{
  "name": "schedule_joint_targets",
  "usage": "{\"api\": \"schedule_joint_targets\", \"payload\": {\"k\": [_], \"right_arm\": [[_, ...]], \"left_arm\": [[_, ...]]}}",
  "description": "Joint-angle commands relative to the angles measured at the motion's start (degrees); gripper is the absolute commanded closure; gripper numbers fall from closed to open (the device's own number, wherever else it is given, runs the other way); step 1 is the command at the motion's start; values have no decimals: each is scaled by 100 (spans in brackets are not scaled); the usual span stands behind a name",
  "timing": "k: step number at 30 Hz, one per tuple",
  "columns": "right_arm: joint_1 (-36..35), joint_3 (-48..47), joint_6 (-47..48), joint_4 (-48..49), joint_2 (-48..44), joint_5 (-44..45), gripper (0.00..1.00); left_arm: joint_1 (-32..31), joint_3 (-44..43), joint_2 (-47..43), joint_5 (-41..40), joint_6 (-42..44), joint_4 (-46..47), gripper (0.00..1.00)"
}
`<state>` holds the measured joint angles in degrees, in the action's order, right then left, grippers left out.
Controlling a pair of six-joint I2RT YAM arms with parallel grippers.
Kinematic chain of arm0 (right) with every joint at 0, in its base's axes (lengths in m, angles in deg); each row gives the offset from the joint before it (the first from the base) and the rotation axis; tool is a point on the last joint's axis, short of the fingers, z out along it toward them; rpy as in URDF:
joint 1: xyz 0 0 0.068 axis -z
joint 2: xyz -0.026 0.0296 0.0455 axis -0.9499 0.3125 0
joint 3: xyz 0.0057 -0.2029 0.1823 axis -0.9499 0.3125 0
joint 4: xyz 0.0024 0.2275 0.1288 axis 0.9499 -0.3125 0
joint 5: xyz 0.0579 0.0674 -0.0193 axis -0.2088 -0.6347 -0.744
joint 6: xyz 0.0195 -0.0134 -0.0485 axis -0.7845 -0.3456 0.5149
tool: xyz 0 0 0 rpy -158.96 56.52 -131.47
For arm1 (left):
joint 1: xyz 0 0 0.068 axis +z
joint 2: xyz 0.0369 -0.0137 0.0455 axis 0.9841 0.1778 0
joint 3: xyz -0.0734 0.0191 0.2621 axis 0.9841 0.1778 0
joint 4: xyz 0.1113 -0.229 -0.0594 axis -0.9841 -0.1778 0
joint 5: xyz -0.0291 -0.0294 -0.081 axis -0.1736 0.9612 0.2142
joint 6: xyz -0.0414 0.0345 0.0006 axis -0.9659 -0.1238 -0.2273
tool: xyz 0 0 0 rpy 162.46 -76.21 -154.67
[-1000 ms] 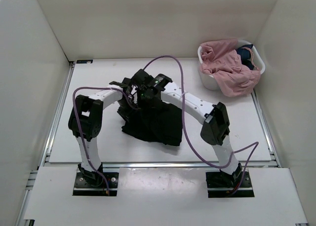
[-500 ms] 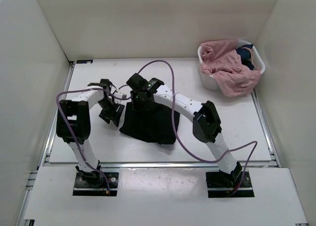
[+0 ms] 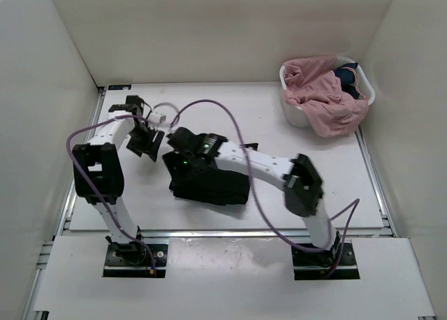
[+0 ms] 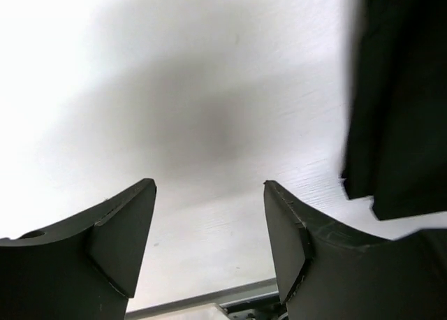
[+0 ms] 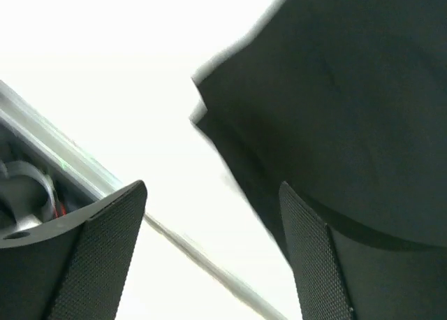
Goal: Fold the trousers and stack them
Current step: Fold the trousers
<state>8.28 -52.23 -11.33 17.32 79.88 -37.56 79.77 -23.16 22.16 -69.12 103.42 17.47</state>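
Trousers point(image 3: 213, 184): black, folded into a compact bundle, lying on the counter point(image 3: 363, 187) a little left of centre.
Long axis: seems to run left to right, with the right end slightly nearer.
Left end effector point(image 3: 145, 141): fingers spread, nothing between them. It hangs over bare counter just left of the bundle's far-left corner, apart from the cloth. The trousers lie to its right, and its wrist view catches only their edge at the right of frame.
Right end effector point(image 3: 183, 141): fingers spread, empty, above the bundle's far-left corner. In its wrist view the cloth fills the right side and passes behind one finger.
Nearer arm: the right, by judgement. The left would have to cross a strip of bare counter first.
Basket point(image 3: 297, 115): white, far right, well apart from the bundle.
Pink clothes point(image 3: 325, 100): heaped in the basket and spilling over its near rim.
Blue item point(image 3: 346, 75): in the basket behind the pink heap, mostly covered.
Hidden: the right arm covers the bundle's far edge.
Hard to make out: fold layers do not show in the black cloth. Whether the right fingers touch the cloth cannot be told.
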Motion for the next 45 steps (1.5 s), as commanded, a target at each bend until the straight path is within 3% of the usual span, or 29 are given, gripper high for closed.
{"api": "schedule_joint_targets", "payload": {"k": [1,5,7,12,13,16,17,18,20,28,32,33,39,45], "right_arm": [[215,1366,-308,506,-1779,1166,18],[689,2457,-1433,59,-2659,2003,13],[856,3201,-1707,267,-3046,1899,10],[1358,3874,-1769,805,-3188,1459,9],[1411,3944,-1700,884,-3109,1520,13],[1770,4217,-1803,1069,-2741,1328,46],[1850,4269,-1865,1017,-2504,1231,78],[1903,4357,-1953,964,-2398,1230,89],[1974,4436,-1954,963,-2178,1230,93],[1974,4490,-1620,964,-2098,1292,91],[1685,4069,-1286,551,-2501,1633,75],[1597,4007,-1225,333,-2746,1809,65],[1411,4224,-1663,-65,-3861,2224,29],[1525,5201,-2032,410,-4567,2066,20]], "left_arm": [[-325,-736,-767,-13,193,-294,26],[-721,-957,-820,541,193,-673,20],[-966,-747,-759,472,44,-673,19],[-1485,-545,-653,866,-80,-288,19],[-1730,-474,-714,866,-80,-182,19],[-2126,-53,-767,919,-80,143,19],[-2206,209,-706,919,-80,205,19],[-2268,351,-706,832,-80,267,19],[-2338,754,-653,639,-141,477,19],[-2339,1205,-477,568,-141,689,20],[-2339,1136,-678,568,-141,558,20],[-2339,1135,-740,568,-141,488,20],[-2339,723,-1189,804,-88,135,20],[-2339,467,-926,1199,-141,135,20]]}}
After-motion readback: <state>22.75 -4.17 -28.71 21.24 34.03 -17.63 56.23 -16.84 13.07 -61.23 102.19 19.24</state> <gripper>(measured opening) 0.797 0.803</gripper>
